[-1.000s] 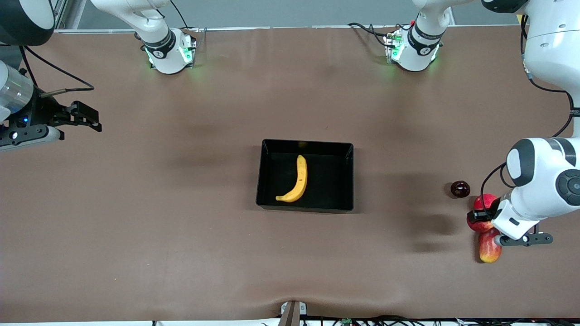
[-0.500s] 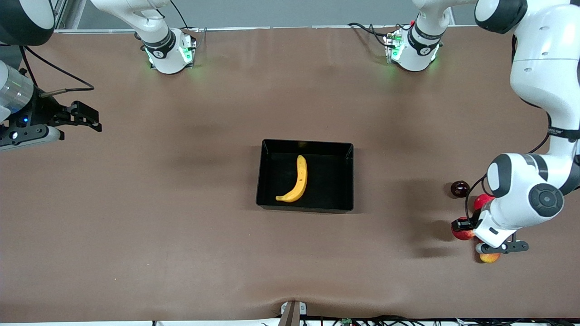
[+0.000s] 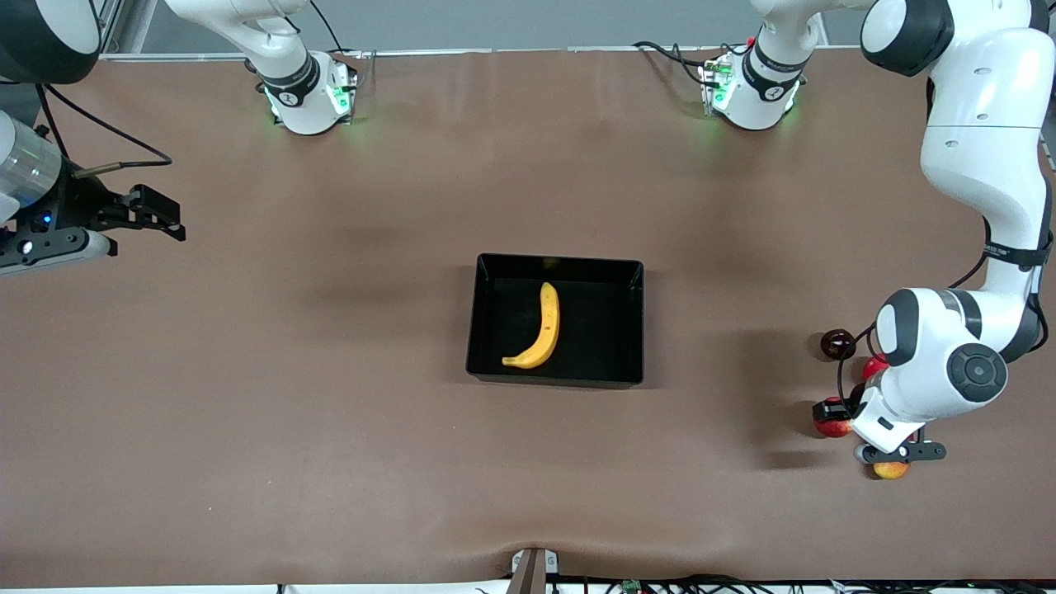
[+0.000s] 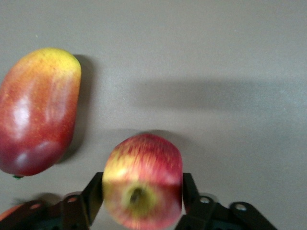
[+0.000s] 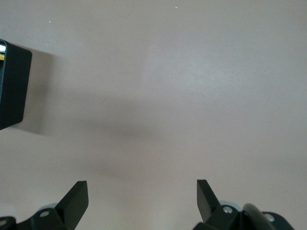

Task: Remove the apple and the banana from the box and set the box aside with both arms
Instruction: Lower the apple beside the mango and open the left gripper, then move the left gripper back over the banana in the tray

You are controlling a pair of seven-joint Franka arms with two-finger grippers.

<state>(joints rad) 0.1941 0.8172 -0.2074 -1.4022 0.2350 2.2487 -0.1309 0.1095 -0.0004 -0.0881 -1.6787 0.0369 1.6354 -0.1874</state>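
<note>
The black box (image 3: 602,330) sits at the table's middle with the yellow banana (image 3: 540,327) lying in it. My left gripper (image 3: 833,412) is opening around the red apple (image 3: 835,426) with yellow streaks and sets it down on the table near the left arm's end. In the left wrist view the apple (image 4: 144,179) sits between my fingers (image 4: 93,194). My right gripper (image 3: 157,219) is open and empty, and waits over the right arm's end of the table. In the right wrist view its fingers (image 5: 76,199) stand wide apart.
The red-yellow mango (image 4: 38,112) lies on the table beside the apple, mostly hidden under the left arm (image 3: 891,470). A dark-maroon fruit (image 3: 837,343) and another red fruit (image 3: 874,365) lie close by. A corner of the box (image 5: 12,91) shows in the right wrist view.
My left gripper has carried the apple down and away from the mango and the other red fruit, toward the box's side. The right arm has not moved.
</note>
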